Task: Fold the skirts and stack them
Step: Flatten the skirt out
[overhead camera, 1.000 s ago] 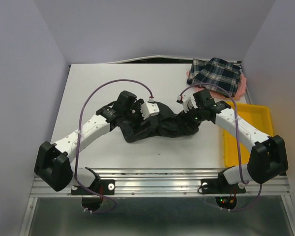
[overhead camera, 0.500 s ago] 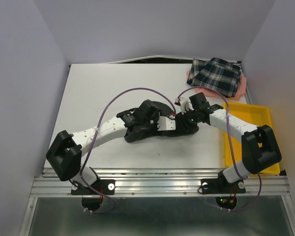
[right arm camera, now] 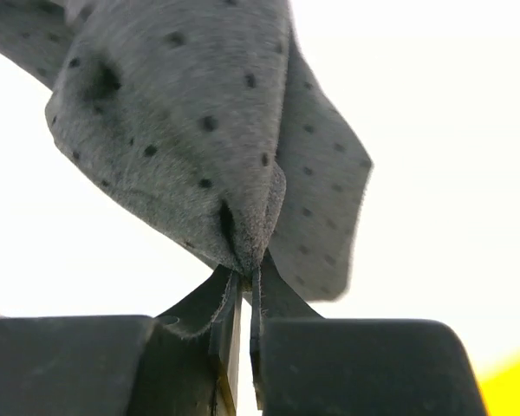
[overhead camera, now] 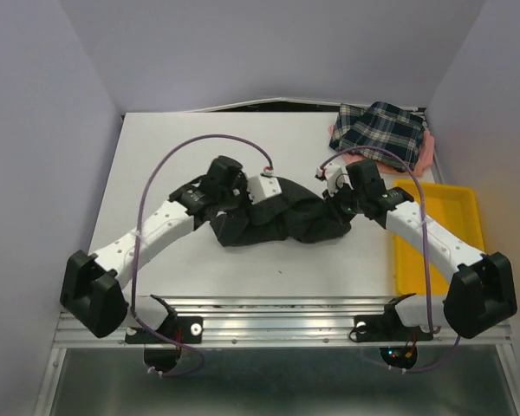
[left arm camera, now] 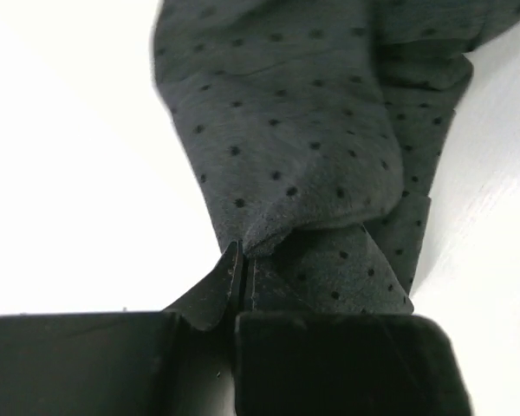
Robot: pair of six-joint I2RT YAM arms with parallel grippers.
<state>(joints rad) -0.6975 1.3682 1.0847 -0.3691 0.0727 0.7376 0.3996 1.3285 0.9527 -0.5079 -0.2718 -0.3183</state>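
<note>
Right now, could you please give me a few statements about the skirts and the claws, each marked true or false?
1. The left claw is shut on the dotted charcoal skirt. True.
2. The right claw hangs open above the yellow tray. False: it is shut on a fold of the same charcoal skirt.
3. The plaid skirt lies on top of the pink skirt. True.
4. The charcoal skirt lies flat and neatly folded. False: it is bunched up between the two claws.
5. The plaid skirt sits inside the yellow tray. False: it lies on the table, at the far right corner beyond the tray.
</note>
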